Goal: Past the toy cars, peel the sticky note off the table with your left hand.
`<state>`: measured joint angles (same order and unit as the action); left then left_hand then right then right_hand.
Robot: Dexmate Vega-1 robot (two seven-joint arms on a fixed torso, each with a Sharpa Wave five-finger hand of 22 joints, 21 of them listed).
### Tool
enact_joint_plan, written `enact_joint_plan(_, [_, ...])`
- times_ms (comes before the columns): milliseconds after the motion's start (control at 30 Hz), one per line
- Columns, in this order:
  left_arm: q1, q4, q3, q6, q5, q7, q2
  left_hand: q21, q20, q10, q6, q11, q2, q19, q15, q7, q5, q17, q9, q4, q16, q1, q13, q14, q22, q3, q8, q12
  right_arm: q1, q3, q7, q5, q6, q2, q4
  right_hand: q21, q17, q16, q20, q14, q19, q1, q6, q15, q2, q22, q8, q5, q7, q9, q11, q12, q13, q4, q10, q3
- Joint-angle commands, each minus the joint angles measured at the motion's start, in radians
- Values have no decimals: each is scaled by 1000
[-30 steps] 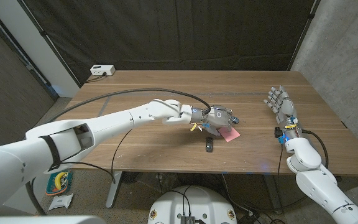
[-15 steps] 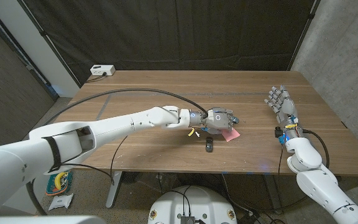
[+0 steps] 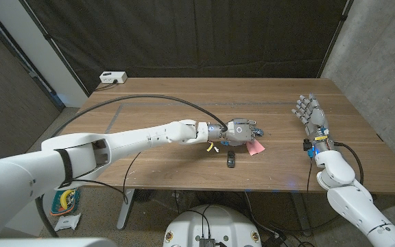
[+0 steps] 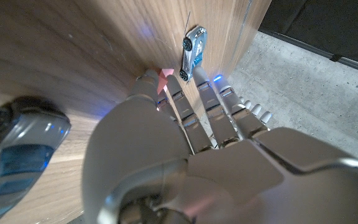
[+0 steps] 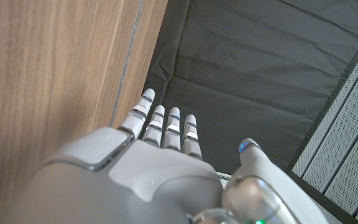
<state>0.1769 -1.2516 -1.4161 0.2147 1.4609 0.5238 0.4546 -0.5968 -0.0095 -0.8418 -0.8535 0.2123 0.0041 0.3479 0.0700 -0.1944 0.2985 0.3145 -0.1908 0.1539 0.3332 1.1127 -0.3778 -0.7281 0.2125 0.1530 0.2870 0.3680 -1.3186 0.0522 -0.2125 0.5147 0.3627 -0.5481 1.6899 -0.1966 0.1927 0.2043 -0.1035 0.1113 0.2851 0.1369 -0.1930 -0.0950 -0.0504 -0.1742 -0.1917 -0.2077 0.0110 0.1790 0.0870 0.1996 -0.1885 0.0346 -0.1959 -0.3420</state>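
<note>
- The left hand [image 3: 240,131] reaches over mid-desk [image 3: 149,110], fingers [image 4: 185,118] extended down onto the pink note [image 3: 256,147]; whether it grips the note I cannot tell.
- The note lies on the desk just beside that hand, with one car [image 3: 231,160] nearer the front edge.
- The right hand [image 3: 310,113] stands well apart, fingers spread, holding nothing.

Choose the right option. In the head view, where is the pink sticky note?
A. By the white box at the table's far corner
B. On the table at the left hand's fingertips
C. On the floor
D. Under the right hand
B: the pink sticky note lies on the table, partly under the left hand, near a small dark toy car.
</note>
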Motion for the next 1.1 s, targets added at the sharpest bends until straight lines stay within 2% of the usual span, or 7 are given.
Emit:
enact_joint_plan(33, [-17, 124, -44, -18, -59, 200, -47, -35, -4, -92, -104, 3, 40, 24, 167, -3, -39, 40, -8, 4, 40, 66, -23, -50, 9, 17, 34, 27, -3, -6, -4, -2, -1, -1, 4, -2, 5, -2, -4, 5, 4, -7, -7, 3, -3, -2, 0, -3, -2, 5, 2, 0, -4, 0, -8, 2])
enact_joint_plan(100, [-17, 147, -52, -30, -65, 232, -58, -52, -3, -124, -132, 3, 54, 28, 169, -3, -62, 53, -10, 11, 45, 110, -36, -53, 12, 26, 40, 37, -4, -7, -3, -1, 0, -1, 4, -2, 5, -2, -4, 5, 4, -7, -7, 3, -3, -2, 0, -4, -2, 5, 1, 0, -4, 0, -8, 2])
enact_joint_plan(233, [-15, 210, -72, -59, -76, 303, -91, -69, -2, -150, -162, 3, 69, 28, 170, -2, -85, 68, -11, 12, 55, 148, -42, -65, 15, 33, 48, 43, -7, -9, -3, 1, 3, 1, 3, -2, 5, -2, -4, 5, 4, -7, -8, 2, -3, -2, 0, -4, -2, 5, 1, 0, -4, -1, -8, 2])
enact_joint_plan(333, [-15, 261, -83, -78, -95, 369, -118, -113, -1, -215, -257, -4, 90, 33, 173, 9, -114, 95, -10, 8, 86, 199, -80, -141, 22, 39, 78, 81, -10, -10, -6, -1, 1, 0, 7, -1, 5, -2, -4, 5, 3, -8, -8, 3, -3, -2, 0, -4, -1, 5, 1, -1, -4, -1, -7, 2])
enact_joint_plan(567, [-5, 298, -98, -156, -131, 447, -141, -135, -3, -227, -302, -7, 93, 37, 173, 9, -120, 102, -8, 5, 93, 206, -97, -166, 26, 38, 92, 89, -16, -12, -11, -3, 0, 0, 14, -1, 5, -2, -4, 6, 3, -8, -7, 3, -3, -2, 0, -5, -1, 5, 1, -1, -4, -1, -7, 3])
enact_joint_plan(767, [-2, 393, -110, -207, -168, 582, -199, -140, -5, -229, -309, -7, 92, 36, 172, 8, -120, 102, -8, 5, 92, 207, -101, -169, 27, 37, 94, 90, -13, -10, -9, -3, 5, 3, 10, -1, 5, -3, -4, 5, 3, -9, -8, 3, -3, -2, 0, -5, -1, 5, 1, -1, -4, -1, -7, 3])
enact_joint_plan(1100, [54, 339, -6, -249, -145, 593, -185, -148, -11, -232, -310, -7, 90, 35, 172, 6, -120, 99, -7, 5, 86, 210, -107, -168, 28, 37, 92, 90, -6, -7, -2, 1, 13, 5, 2, -1, 5, -2, -4, 6, 2, -10, -7, 2, -4, -2, 0, -6, -1, 5, 2, -1, -4, -1, -7, 3])
